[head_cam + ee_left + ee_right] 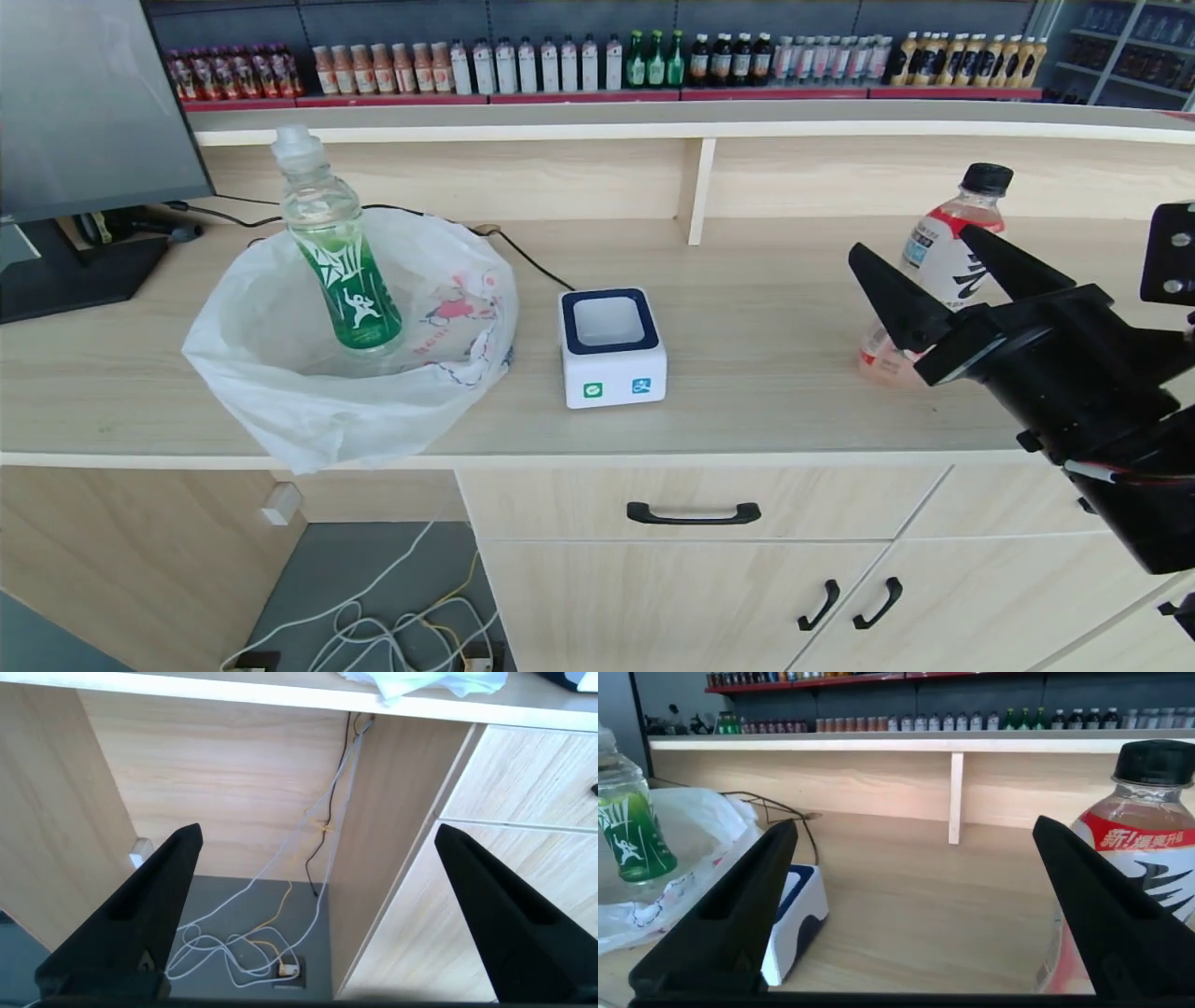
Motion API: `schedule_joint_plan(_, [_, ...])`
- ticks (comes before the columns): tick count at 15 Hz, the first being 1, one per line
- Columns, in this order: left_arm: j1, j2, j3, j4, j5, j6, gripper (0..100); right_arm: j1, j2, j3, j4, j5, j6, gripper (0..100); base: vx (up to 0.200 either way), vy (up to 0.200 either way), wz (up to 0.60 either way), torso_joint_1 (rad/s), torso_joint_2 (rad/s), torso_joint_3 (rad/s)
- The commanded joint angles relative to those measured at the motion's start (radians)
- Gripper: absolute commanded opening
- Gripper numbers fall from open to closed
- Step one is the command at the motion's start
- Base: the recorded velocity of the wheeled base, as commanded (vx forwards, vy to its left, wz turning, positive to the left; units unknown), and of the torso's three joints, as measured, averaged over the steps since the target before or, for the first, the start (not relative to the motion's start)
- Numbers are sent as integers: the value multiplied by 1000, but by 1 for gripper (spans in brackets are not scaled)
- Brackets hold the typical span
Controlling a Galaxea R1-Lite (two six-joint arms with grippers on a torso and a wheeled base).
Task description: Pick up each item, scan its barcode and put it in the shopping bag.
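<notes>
Bottle of pink drink (938, 266) with a black cap (987, 177), upright on the right part of the counter (747, 308), well apart from the scanner (612, 345) at the middle and the shopping bag (280, 392) on the left. The bag already holds a green bottle (341, 261), which leans inside it.

Your right gripper (910, 241) hangs just beside the pink bottle with its fingers spread wide and nothing between them. The wrist view shows the bottle beyond the tips and nearer one finger than the other, so you are not yet centred on it. Your left gripper (318, 831) is also spread and empty, low in front of the cabinet below the counter edge.

Handling: the bottle looks nearly full, so expect real weight for its size. The plastic wall is stiff enough to hold but gives under hard pressure, and the glossy label sleeve is likely slippery.

Grip: take it across the middle of the body, on the label band, where the sides run straight. Avoid the cap and the tapering shoulder, which let the fingers slide off. A hold too low leaves it top-heavy when you tilt it toward the scanner. You cannot tell from these views where the barcode sits; it may be on the far side, so leave as much label uncovered as you can.
</notes>
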State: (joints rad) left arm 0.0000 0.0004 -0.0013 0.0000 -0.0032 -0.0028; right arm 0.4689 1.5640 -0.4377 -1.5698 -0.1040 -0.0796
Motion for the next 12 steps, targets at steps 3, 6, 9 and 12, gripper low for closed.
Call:
schedule_joint_plan(3, [0,0,0,0,0,0,100,0,5,5,-1,0,0,100,0,-200,0,4,2,2])
schedule_joint_plan(6, [0,0,0,0,0,0,100,-1,7,7,-1,0,0,100,0,-67,0,2,1,2])
schedule_joint_plan(9, [0,0,1,0,0,0,100,-1,11,16,-1,0,0,100,0,0,0,0,0,0])
schedule_joint_plan(12, [0,0,1,0,0,0,100,-1,17,36,-1,0,0,100,0,0,0,0,0,0])
